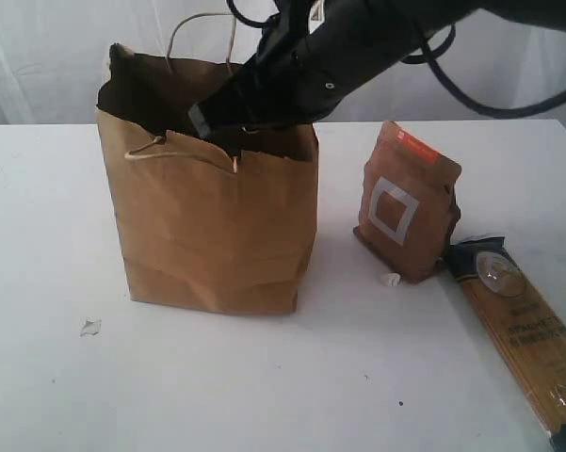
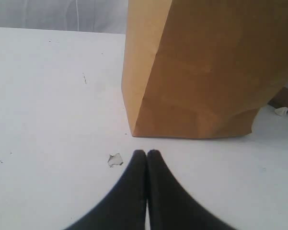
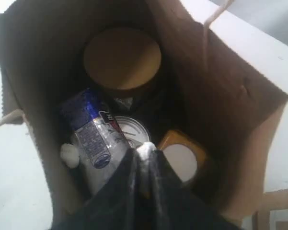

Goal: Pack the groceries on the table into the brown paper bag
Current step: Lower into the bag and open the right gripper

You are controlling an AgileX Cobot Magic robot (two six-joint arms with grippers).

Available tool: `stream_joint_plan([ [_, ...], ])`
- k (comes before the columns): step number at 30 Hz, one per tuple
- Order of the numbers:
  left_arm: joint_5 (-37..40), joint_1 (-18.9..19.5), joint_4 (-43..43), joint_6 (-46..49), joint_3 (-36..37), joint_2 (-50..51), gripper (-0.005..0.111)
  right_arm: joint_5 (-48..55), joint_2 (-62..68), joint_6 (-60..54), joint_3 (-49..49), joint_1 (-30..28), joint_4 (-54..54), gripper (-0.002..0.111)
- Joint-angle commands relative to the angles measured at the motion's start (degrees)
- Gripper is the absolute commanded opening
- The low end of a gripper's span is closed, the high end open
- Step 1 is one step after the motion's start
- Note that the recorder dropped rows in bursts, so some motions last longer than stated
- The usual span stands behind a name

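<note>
White tabletop [image 1: 38,395] bears the kraft-brown paper bag [image 1: 217,235] left of centre, the spaghetti pack [image 1: 523,330] lower right and the brown pouch with white square [image 1: 405,202] right of centre. Inside the bag sit a gold-lidded clear jar [image 3: 122,57], pull-tab can [image 3: 132,129], white-capped yellow bottle [image 3: 182,160] and blue-and-white carton [image 3: 91,132]. Fingers pressed together, the right gripper [image 3: 144,152] is in the bag's mouth and the left gripper [image 2: 147,153] well above the table in front of the bag.

In the exterior view the brown paper bag [image 1: 217,226] hides the tips of the right tool [image 3: 144,152], the spaghetti pack [image 1: 523,325] runs off the lower right corner, and in the right wrist view, inside the bag, a blue-and-white pack [image 3: 93,136], its print too blurred to read, covers part of the pull-tab can [image 3: 133,128].
</note>
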Motion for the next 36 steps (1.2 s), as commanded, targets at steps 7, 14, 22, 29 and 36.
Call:
stream_joint_plan([
  [7,-0.19,0.01,-0.40,0.01,0.16,-0.31,0.000,0.47,3.17,-0.82,-1.95,0.15,0.00,0.000],
  [14,-0.19,0.01,-0.40,0.01,0.16,-0.31,0.000,-0.96,3.29,-0.82,-2.16,-0.07,-2.54,0.000],
  [22,-0.19,0.01,-0.40,0.01,0.16,-0.31,0.000,-1.94,3.29,-0.82,-2.16,-0.31,-2.54,0.000],
  [29,-0.19,0.01,-0.40,0.01,0.16,-0.31,0.000,-1.45,3.78,-0.82,-2.16,-0.57,-2.54,0.000],
  [36,-0.19,0.01,-0.40,0.01,0.16,-0.31,0.000,-0.61,4.19,-0.82,-2.16,-0.57,-2.54,0.022],
])
